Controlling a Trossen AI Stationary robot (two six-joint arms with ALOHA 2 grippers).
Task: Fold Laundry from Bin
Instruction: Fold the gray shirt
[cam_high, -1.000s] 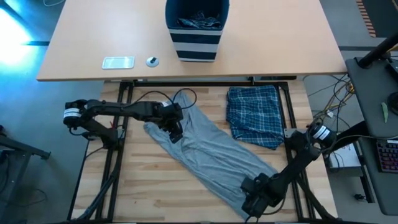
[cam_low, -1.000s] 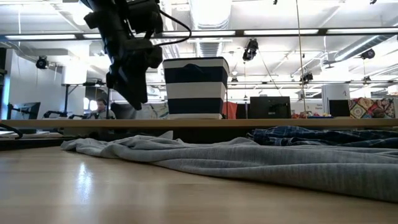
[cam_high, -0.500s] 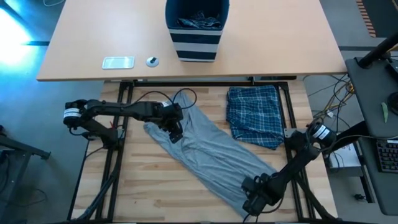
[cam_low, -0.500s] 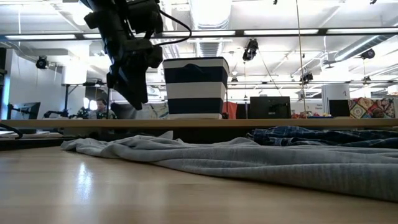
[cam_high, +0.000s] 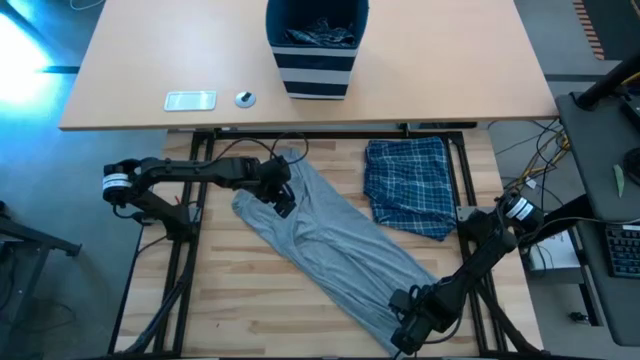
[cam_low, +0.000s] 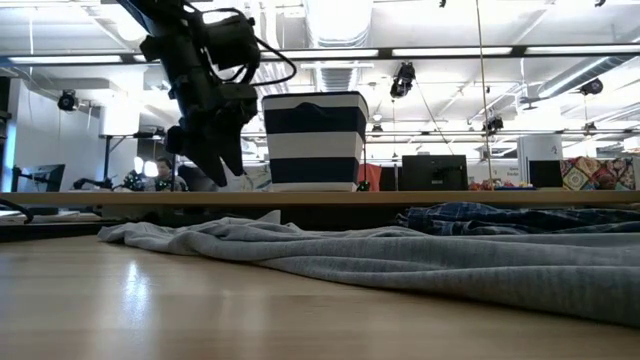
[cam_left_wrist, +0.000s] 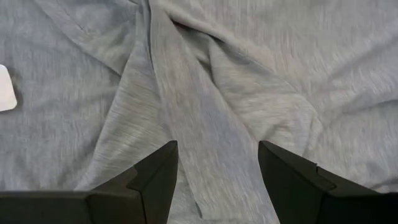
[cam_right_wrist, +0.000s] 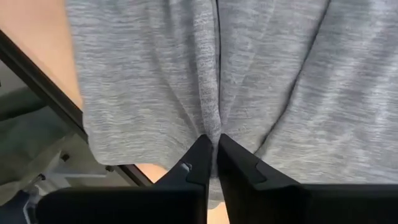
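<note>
We list one grey jersey T-shirt (cam_high: 335, 245) spread diagonally across the wooden worktop (cam_high: 240, 300); its small white neck label (cam_left_wrist: 6, 88) shows no readable writing. Our right claw (cam_right_wrist: 216, 155) pinches its near hem closed, while our left claw (cam_left_wrist: 214, 168) hovers over its far end, parted and empty.

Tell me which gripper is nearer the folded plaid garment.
Left. The left gripper hovers over the grey T-shirt beside the plaid garment; the right gripper pinches the shirt's near end.

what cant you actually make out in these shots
- What garments lie in the bin: high view shows only a dark crumple inside its walls.
- The two small items on the far table: too small to identify.
- Right hand: low view's edge cuts it off.
</note>
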